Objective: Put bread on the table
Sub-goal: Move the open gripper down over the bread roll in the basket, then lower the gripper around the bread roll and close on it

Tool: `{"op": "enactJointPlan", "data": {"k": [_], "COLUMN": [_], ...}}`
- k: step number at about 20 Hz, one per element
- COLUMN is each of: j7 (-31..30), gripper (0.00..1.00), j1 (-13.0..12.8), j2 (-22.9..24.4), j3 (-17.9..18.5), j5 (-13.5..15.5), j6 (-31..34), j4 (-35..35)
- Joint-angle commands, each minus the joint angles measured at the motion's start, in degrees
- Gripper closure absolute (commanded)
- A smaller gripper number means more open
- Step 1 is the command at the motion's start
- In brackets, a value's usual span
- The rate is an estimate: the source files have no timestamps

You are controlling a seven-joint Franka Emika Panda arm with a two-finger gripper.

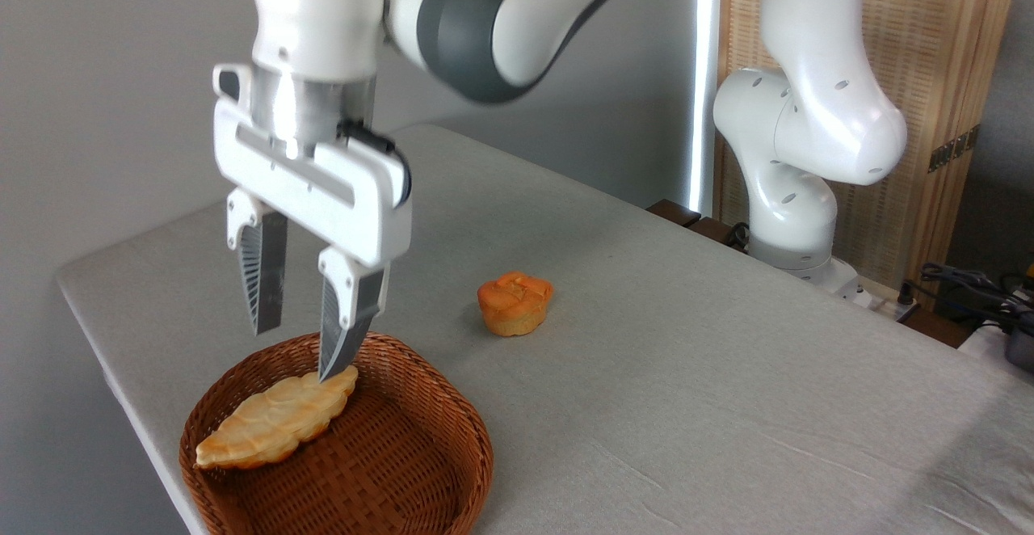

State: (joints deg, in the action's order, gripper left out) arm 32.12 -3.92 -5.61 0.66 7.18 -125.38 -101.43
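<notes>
The bread [275,420], a leaf-shaped braided loaf, lies inside the brown wicker basket [420,470] at the front left of the grey table [687,373]. My gripper [295,353] hangs open just above the loaf's far end. Its right fingertip [333,369] reaches down to the bread's upper tip. The left finger [262,292] ends higher, over the basket's far rim. Nothing is held between the fingers.
A small round orange bun [514,303] sits on the cloth to the right of the basket. The arm's white base [796,220] stands at the table's far right edge. Cables [969,284] lie off the table at the right.
</notes>
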Motion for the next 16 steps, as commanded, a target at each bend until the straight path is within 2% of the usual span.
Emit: {"op": "enactJointPlan", "data": {"k": [1,7,13,16], "j7": [-1.45,-1.62,-0.92,-0.83], "gripper": [0.00,0.00,0.00,0.00], "j1": [-0.47,-0.47,-0.47,-0.47], "j2": [-3.25,-6.69,-6.95,-7.65], "j3": [-1.96,-3.91,-4.61,-5.05], "j5": [2.05,3.63,2.76,1.27], "j6": [-2.76,-5.12,-11.54,-13.04], "j4": [-0.09,-0.26,-4.48,-5.27]}}
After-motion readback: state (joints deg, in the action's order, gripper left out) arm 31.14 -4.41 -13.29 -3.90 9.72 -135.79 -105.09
